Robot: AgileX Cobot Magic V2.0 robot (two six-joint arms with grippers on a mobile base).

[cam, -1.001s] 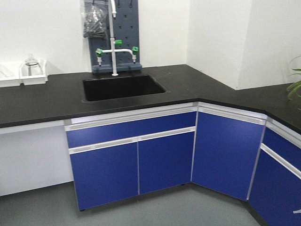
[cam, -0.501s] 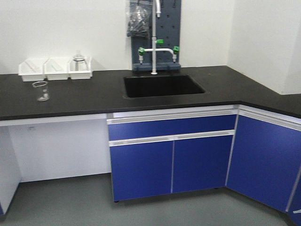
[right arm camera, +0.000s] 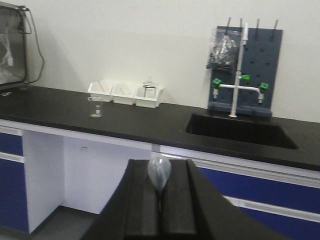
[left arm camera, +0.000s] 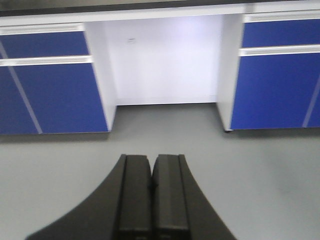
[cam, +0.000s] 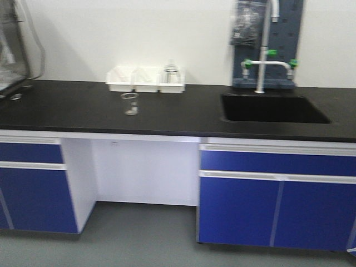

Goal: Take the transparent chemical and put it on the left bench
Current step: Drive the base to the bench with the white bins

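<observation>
Transparent chemical (right arm camera: pixel 159 174): clear bulb end pokes up between fingers of right tool (right arm camera: pixel 159 167), stem hidden in gap. Tool pinches it, in air in front of black desk (right arm camera: pixel 60 107). Left tool (left arm camera: pixel 151 162): fingers pressed together, nothing between, above grey floor (left arm camera: pixel 240 165), facing blue cabinets (left arm camera: pixel 50 95). On desk: glass beaker (right arm camera: pixel 95 106), white trays (right arm camera: pixel 125 93) behind it by wall, sink (right arm camera: pixel 240 131) further right.

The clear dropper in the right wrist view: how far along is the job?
Grabbing looks done: the right gripper is shut on the transparent chemical, its bulb poking out. The left gripper is shut, empty. Left: setting it on the left bench.
</observation>
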